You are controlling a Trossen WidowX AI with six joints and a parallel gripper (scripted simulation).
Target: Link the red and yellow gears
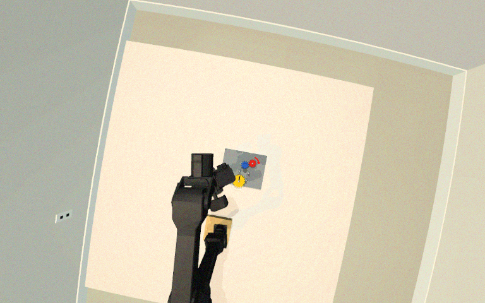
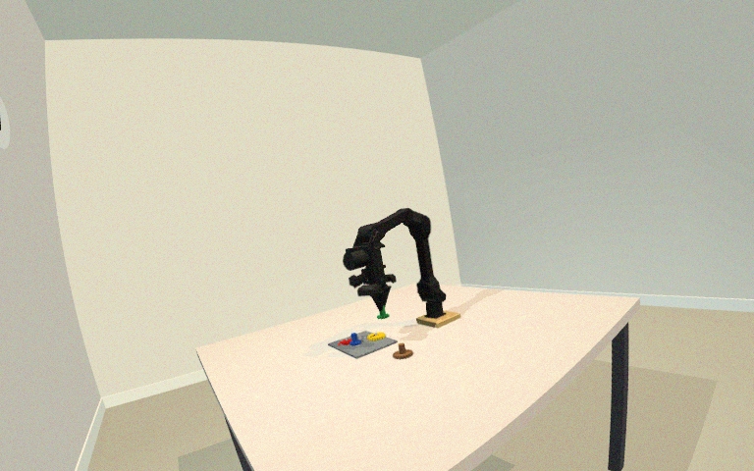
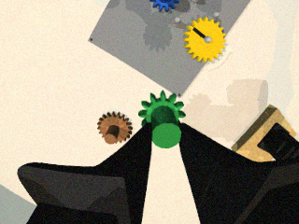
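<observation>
My gripper [image 3: 164, 129] [image 2: 382, 309] is shut on the handle of the green gear [image 3: 163, 106] [image 2: 383, 316] and holds it above the table, beside a corner of the grey board [image 1: 256, 183] [image 2: 356, 353] [image 3: 107, 42]. The blue gear [image 1: 244, 164] [image 2: 354, 340] [image 3: 164, 4] is on the board beside the red gear [image 1: 252, 161] [image 2: 345, 342]. The yellow gear [image 1: 240, 182] [image 2: 376, 336] [image 3: 202, 41] with its black stripe is near the board's edge. Small empty pegs show between the blue and yellow gears. The brown gear [image 2: 403, 351] [image 3: 114, 127] stands on the table; the arm hides it in the top view.
The arm's wooden base [image 1: 228, 223] [image 2: 438, 318] [image 3: 240, 146] stands on the table near the yellow gear's side of the board. A red arrow [image 1: 257, 160] lies beside the red gear. The upper arm hangs over the table left of the board in the top view.
</observation>
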